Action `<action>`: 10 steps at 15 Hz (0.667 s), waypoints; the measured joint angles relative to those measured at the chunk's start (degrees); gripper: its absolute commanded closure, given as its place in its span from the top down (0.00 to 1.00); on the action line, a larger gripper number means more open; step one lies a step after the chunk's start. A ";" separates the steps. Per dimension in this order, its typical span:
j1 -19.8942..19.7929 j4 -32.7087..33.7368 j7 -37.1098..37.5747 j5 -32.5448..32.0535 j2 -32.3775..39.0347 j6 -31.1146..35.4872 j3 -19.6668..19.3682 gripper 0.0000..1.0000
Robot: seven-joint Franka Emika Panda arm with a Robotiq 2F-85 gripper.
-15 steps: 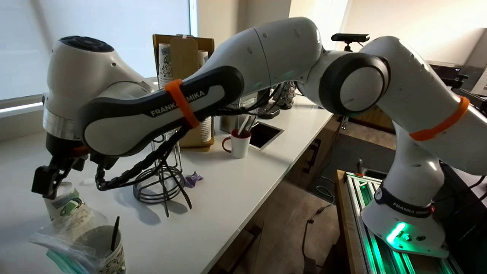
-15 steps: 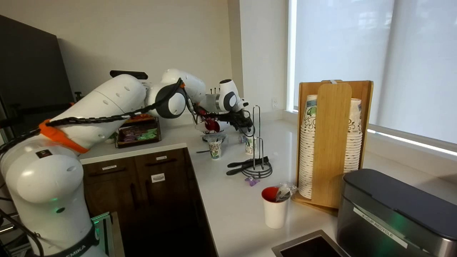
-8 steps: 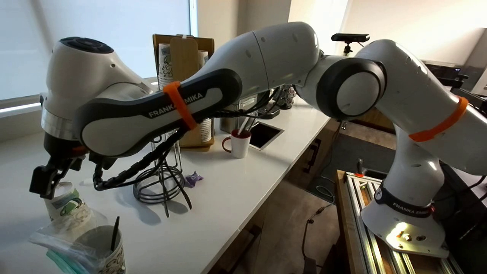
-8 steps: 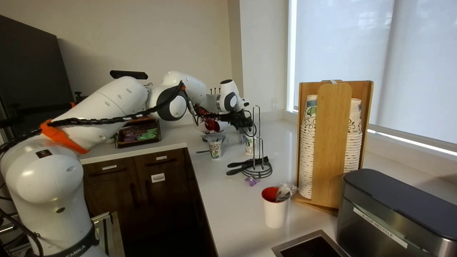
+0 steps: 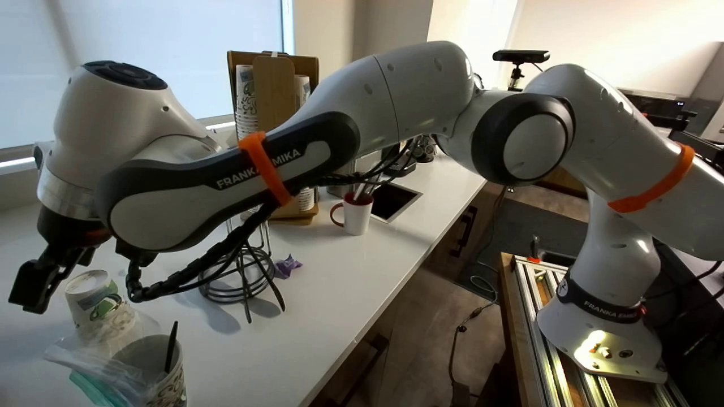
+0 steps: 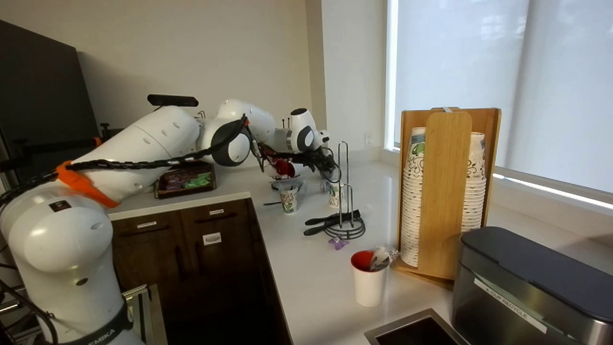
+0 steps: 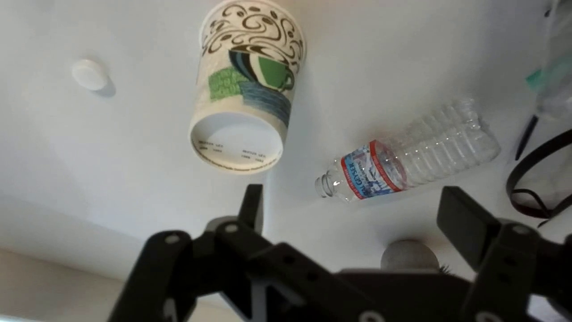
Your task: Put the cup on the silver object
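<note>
Spread apart, the black pincer (image 7: 353,210) has edged sideways near the upturned printed white paper cup (image 7: 248,85), likely readying a grasp.

Cup (image 7: 248,85): matt paper; silver rod (image 6: 347,164): glossy metal.

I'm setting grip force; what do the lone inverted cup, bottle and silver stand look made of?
Cup: probably matte paper, from its recessed base. Bottle: likely clear, glossy plastic, by its ribbed wall. Stand: seemingly polished metal, given its rod's silvery sheen.
</note>
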 measured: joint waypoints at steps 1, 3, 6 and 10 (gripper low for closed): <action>-0.56 0.89 -2.43 0.00 0.92 0.66 0.77 1.00; -1.38 3.25 -7.15 0.42 3.10 0.75 1.25 1.00; -1.68 6.17 -9.26 0.44 5.71 0.75 0.45 1.00; -1.88 6.28 -9.28 0.41 5.86 0.75 1.15 0.92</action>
